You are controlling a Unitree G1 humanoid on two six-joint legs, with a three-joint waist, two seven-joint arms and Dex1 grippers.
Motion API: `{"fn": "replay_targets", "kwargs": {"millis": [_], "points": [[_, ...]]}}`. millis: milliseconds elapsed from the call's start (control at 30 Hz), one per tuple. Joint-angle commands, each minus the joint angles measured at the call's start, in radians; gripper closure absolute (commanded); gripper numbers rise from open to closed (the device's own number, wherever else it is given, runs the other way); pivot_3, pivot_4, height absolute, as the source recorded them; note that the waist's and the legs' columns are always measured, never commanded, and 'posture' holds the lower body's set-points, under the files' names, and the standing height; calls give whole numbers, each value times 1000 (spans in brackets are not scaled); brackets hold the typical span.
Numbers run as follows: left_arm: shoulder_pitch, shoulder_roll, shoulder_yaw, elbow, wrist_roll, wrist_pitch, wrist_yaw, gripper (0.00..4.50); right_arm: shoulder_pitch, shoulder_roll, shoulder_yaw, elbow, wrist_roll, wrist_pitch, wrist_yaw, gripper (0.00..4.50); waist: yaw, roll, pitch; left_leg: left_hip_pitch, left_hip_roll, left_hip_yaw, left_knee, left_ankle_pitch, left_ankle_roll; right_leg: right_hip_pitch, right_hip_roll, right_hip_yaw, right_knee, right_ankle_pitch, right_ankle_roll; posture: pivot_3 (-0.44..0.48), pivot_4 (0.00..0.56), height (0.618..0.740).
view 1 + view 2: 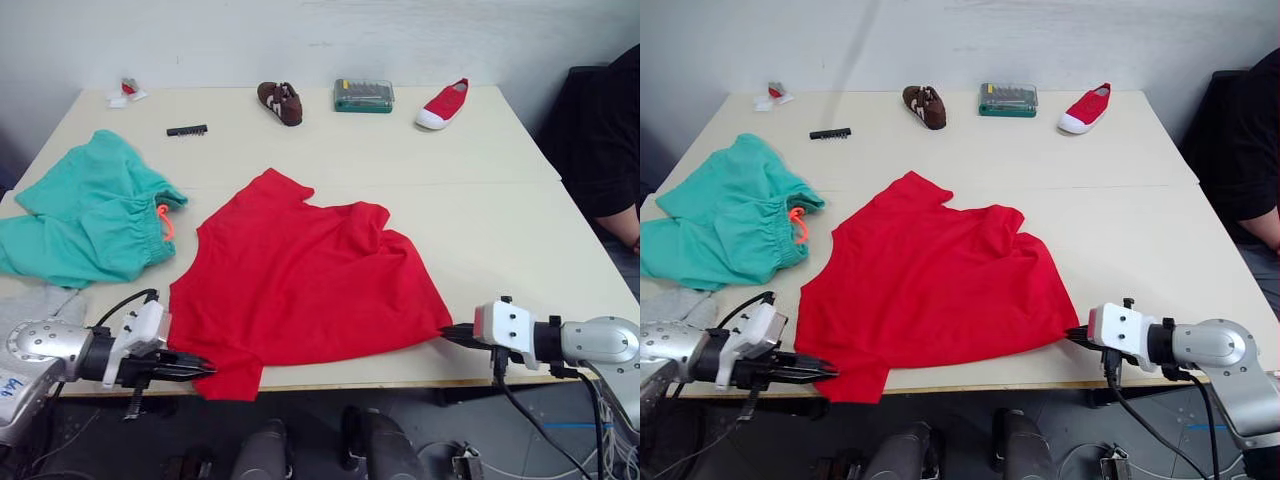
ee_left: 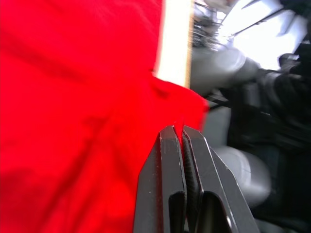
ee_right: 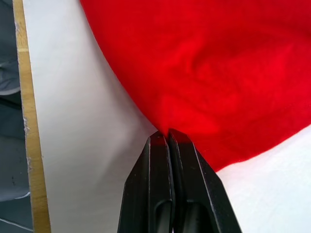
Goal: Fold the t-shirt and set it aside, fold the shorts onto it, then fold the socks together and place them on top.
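Cream table [image 1: 480, 230] holds the limp red t-shirt [image 1: 300, 280] near its front edge; left gripper [image 1: 205, 368] and right gripper [image 1: 447, 333] pinch its shoulder and hem corner shut, sensible holds for soft, light cloth.

My two head cameras look forward and down from above the near edge of the table [image 1: 520, 230], side by side, so both take in the same tabletop out to the far wall, with my left arm low on the left and my right arm low on the right. My left wrist camera sits close behind the left gripper [image 2: 181, 132], looking along its fingers at the t-shirt [image 2: 73, 97] from very near. My right wrist camera does likewise behind the right gripper [image 3: 168, 136]. All four share that red cloth by the near edge.
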Motion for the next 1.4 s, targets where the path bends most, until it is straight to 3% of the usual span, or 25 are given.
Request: {"fn": "replay_targets", "kwargs": {"millis": [33,333,467,500,533,600,633,700,733,800,867,933,1000,1100,1200,1300,1400], "points": [[-22,-14,25,-20,50,-4,14,4483,11,9,13,-73,29,12,6,4500,-1,0,0,0,0,0,0,0,0,0,0,0,0,0,0,0,150,740],[-138,-13,-19,77,38,120,-126,4483,47,-8,-3,-121,82,100,17,4500,-2,0,0,0,1,0,-1,-1,-1,0,1,-2,1,0,-1,0,150,740],[-379,-105,-104,214,79,190,-139,4483,-74,25,3,-72,90,128,-20,4500,0,0,0,1,1,0,-1,0,-1,0,1,-3,1,0,-1,0,150,740],[-467,-142,-117,269,98,192,-126,4483,-141,46,-1,-50,103,164,-48,4500,0,0,0,0,0,0,-1,1,0,1,1,-3,0,1,-1,0,150,740],[-642,-212,-105,385,118,162,-74,4483,-289,79,-29,16,111,185,-116,4500,0,0,0,0,0,0,-1,2,0,0,1,-3,-1,3,-1,0,150,740],[-972,-337,-48,630,147,114,87,4483,-547,125,-80,144,105,206,-240,4500,3,-4,7,-1,-1,-1,2,6,0,2,1,-5,0,6,-2,0,150,740],[-1181,-377,24,788,129,86,212,4483,-713,129,-116,235,78,174,-331,4500,3,-5,9,-11,-1,-3,6,11,0,-3,1,-7,-2,13,-2,0,150,740],[-1510,-376,150,1022,66,65,341,4483,-995,93,-163,373,45,98,-428,4500,-1,-9,16,-24,-1,-4,10,20,-6,-14,0,-8,-1,23,-2,0,150,740],[-1611,-368,185,1096,52,60,357,4483,-1080,76,-172,415,34,65,-444,4500,-6,-9,16,-41,-1,-3,12,22,-6,-30,0,-8,2,28,-3,0,150,740],[-1710,-315,225,1137,8,191,243,4483,-1132,34,-165,402,60,70,-370,4500,-13,-7,12,-49,-3,4,4,25,-7,-45,1,-7,2,28,-3,0,150,740],[-1711,-264,221,1095,-10,299,101,4483,-1100,1,-166,338,101,92,-290,4500,-25,2,3,-33,-8,7,-8,25,-7,-40,0,-24,2,27,-4,0,150,740],[-1569,-202,162,964,14,353,-22,4483,-962,-19,-177,215,165,153,-219,4500,-30,3,0,-9,-7,10,-13,20,1,-20,0,-44,1,21,-2,0,150,740],[-1422,-157,126,838,30,378,-92,4483,-840,-30,-190,120,209,197,-181,4500,-32,5,-3,6,-5,9,-23,-1,-5,-8,-3,-46,-2,-4,-4,0,150,740],[-1078,-76,126,611,1,456,-183,4483,-562,-32,-191,-18,218,194,-113,4500,-33,6,1,-10,-4,8,0,-9,-5,-19,-5,-44,9,-8,-2,0,150,740],[-720,-67,171,412,14,431,-160,4483,-279,0,-151,-107,176,153,-88,4500,-32,3,1,-9,-2,6,4,-11,-5,-15,-10,-39,7,-7,-1,0,150,740],[-538,-79,165,300,60,338,-133,4483,-187,36,-130,-116,159,111,-103,4500,-27,3,3,-9,-3,6,13,-12,-2,-13,-13,-39,7,-3,-1,0,150,740],[-422,-110,178,193,38,361,-82,4483,-117,54,-98,-81,105,39,-100,4500,-22,4,5,-3,-4,4,14,-10,0,-2,-16,-39,-2,6,-4,0,150,740]]}}
